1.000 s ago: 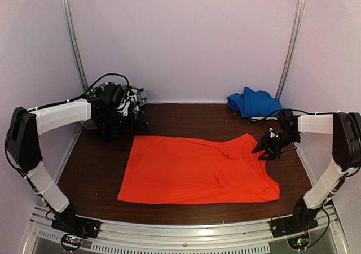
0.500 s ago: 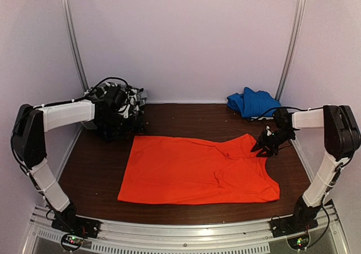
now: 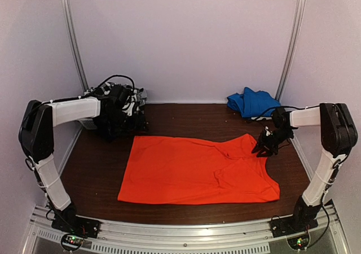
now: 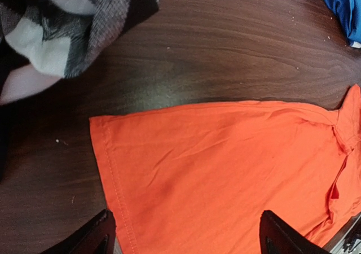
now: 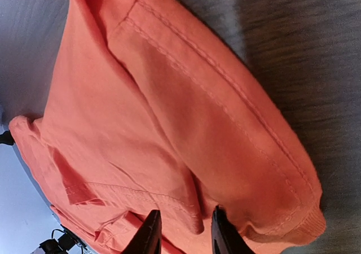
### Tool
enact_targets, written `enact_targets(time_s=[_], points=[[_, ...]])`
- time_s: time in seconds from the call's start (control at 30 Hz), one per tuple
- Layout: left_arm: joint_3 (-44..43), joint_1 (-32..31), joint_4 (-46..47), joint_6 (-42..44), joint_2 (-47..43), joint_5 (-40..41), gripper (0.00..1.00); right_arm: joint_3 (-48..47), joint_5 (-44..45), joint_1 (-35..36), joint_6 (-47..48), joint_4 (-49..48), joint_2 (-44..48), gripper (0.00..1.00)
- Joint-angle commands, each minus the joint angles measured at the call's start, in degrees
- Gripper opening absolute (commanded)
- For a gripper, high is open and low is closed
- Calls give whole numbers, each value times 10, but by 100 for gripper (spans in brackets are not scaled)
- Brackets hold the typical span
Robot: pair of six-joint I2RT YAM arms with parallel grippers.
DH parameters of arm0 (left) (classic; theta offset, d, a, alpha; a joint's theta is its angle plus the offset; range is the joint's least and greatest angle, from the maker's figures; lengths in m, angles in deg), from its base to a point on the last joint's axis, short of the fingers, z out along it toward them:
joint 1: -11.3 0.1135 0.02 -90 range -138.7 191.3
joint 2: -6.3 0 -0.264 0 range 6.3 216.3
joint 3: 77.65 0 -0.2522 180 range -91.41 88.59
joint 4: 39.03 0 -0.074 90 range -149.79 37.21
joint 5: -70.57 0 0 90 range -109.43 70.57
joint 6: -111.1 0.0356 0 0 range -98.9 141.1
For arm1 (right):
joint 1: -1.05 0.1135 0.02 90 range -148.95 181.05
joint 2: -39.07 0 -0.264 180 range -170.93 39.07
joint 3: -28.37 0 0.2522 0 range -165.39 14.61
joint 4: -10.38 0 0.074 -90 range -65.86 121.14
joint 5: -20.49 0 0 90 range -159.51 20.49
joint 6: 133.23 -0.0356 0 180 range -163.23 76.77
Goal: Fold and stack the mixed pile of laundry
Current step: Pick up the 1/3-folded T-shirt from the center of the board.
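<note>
**Orange-red shirt spread flat, right hand at its far right corner**

The orange-red shirt [image 3: 197, 169] lies open on the dark wood table [image 3: 96, 169], its long axis running left to right across the arms' front. The cloth is smooth over most of its area. Creases and a doubled, hemmed fold gather at the far right corner. The right hand [image 5: 183, 234] sits at that corner, low on the fabric, so the shirt stretches away from it toward the left. Its fingers stand close together on either side of a ridge of cloth, and whether they already pinch it cannot be told. The left hand [image 4: 189, 240] is spread wide and holds nothing. It hovers at the far left over the heap formed by the checked garment [image 4: 67, 34] and the black garment [image 3: 115, 131], just beyond the shirt's far left corner. The right hand is therefore the nearer to the shirt, and a fold would probably carry that corner leftward along the long axis. A blue cloth [image 3: 254, 103] lies bunched at the far right.
</note>
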State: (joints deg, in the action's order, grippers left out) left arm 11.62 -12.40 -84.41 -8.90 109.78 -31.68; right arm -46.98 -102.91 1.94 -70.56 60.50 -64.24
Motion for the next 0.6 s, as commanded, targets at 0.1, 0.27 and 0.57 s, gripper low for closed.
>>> enact_targets(time_s=[0.1,0.27,0.57], points=[[-70,17,-40,153,29,54,88,-26,-15,-1,1,-7,-16,25],[-98,24,-50,282,62,53,79,-28,-21,-1,1,-4,-23,11],[-123,26,-77,556,114,37,54,-30,-12,-1,6,11,-25,0]])
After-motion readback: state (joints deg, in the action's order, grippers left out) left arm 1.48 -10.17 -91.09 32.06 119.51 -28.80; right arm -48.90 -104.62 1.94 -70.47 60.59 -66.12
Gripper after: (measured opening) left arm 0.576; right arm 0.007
